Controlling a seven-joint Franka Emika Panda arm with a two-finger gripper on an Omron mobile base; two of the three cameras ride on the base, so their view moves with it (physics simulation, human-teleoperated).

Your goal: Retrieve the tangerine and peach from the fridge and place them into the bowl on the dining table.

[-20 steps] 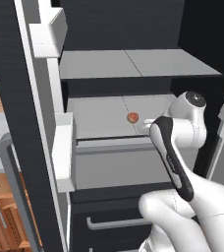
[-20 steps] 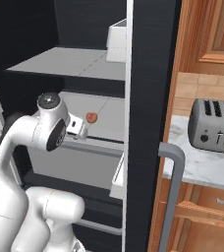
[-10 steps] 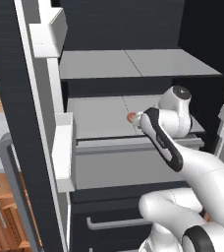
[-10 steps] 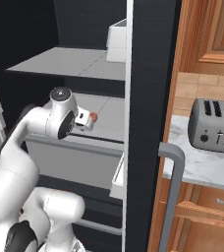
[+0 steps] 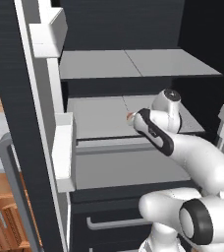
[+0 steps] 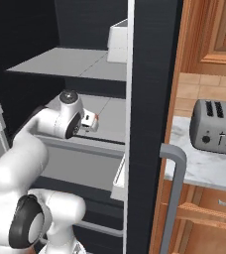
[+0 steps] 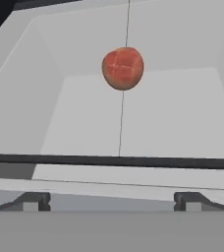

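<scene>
Fridge (image 5: 133, 29) shelf (image 7: 173, 118) — peach (image 7: 123, 68), no labels.

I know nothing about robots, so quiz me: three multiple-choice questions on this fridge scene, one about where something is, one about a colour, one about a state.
1. Where does the peach sit?
A. in a door bin
B. on a grey fridge shelf
C. on the marble counter

2. What colour is the toaster?
A. red
B. yellow
C. silver-grey

3. How is the gripper?
A. open, holding nothing
C. closed on the peach
B. holding a bowl

Answers:
1 B: in the hand view the peach rests on the shelf, well ahead of the fingertips.
2 C: its metal body with dark slots shows on the counter in the right base view.
3 A: the two fingertips stand wide apart with nothing between them.
</scene>
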